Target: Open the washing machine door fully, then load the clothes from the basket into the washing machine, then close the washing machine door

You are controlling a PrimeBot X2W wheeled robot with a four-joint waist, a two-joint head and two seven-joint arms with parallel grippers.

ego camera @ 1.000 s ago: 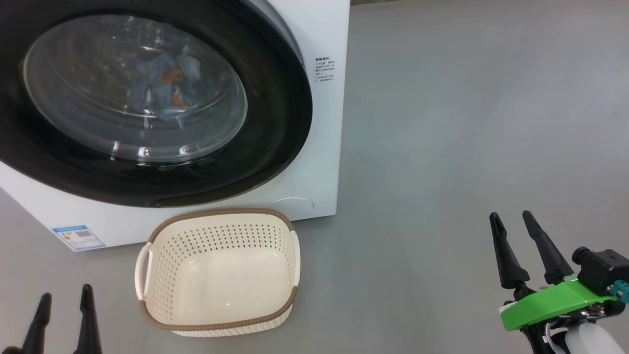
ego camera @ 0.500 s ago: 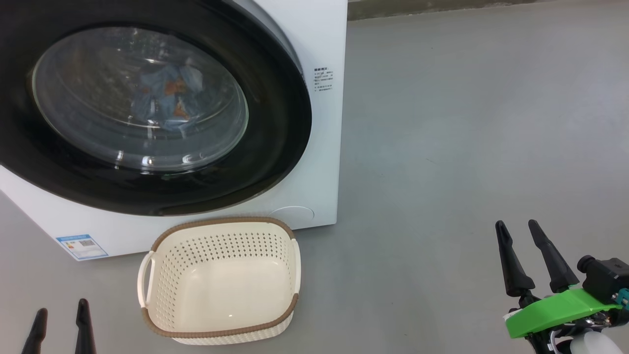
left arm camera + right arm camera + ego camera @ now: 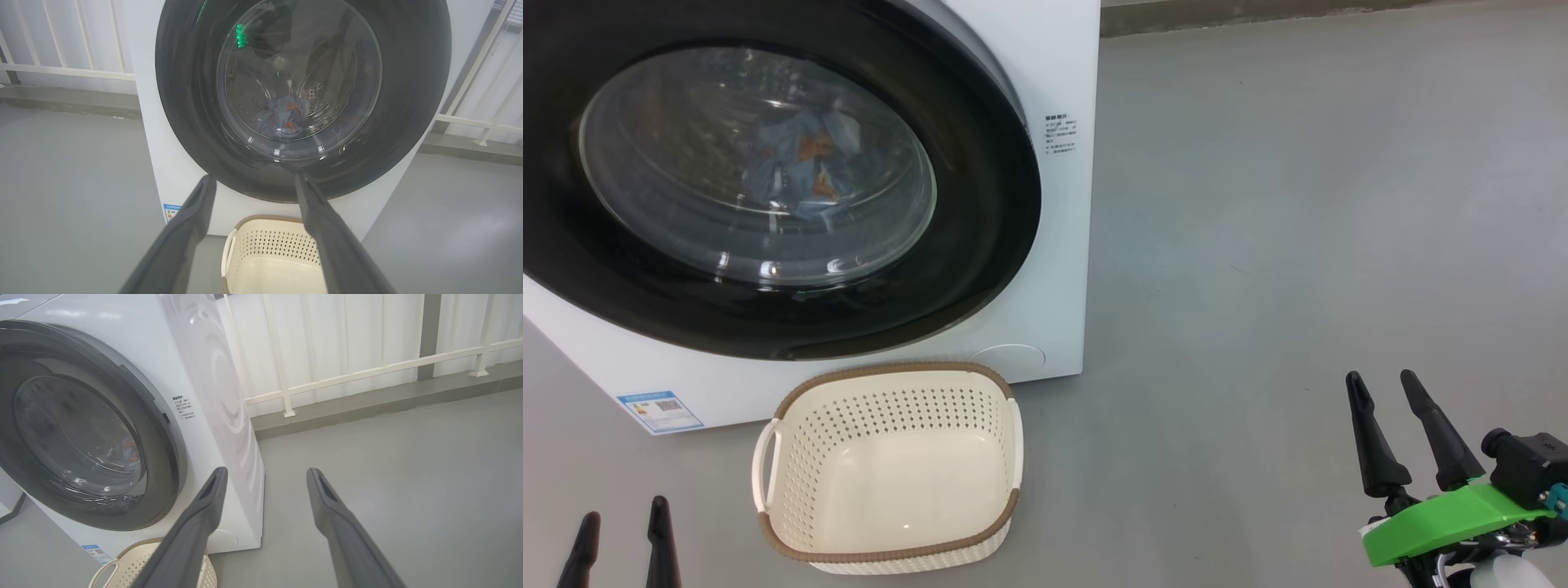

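Grey smooth floor [image 3: 1298, 204], matte, with a white railing [image 3: 347, 375] behind the washing machine [image 3: 1062, 49].

Status: this looks like the end of the last step.
- The washing machine door [image 3: 980, 204] sits flat against the white front, with no gap visible along its edge in the right wrist view.
- The clothes [image 3: 805, 167] are inside, a crumpled blue-and-orange bundle low in the perforated steel drum [image 3: 322, 94], seen through the bulging clear glass.
- The basket [image 3: 890, 376] is empty. It stands on the floor just in front of the machine, below the door.

Fingers:
- The left gripper [image 3: 623, 508] is spread wide, holds nothing and is low near the basket's left side.
- The right gripper [image 3: 1380, 376] is spread wide, holds nothing and is well clear to the right over bare floor.

Next move, as I judge it: only confirm the latch. I can't tell from the pictures whether it clicked. If it hasn't, push flat on the black ring near its free edge, not on the glass.

Materials:
- The door ring is glossy, hard and reflective, so slippery for the fingers.
- The basket is rigid cream plastic with a hole-grid wall, a brown woven-look rim and loop handles. It is light and likely to skid if bumped.
- The machine body is painted white, with a small blue label [image 3: 660, 410] at its lower left corner.
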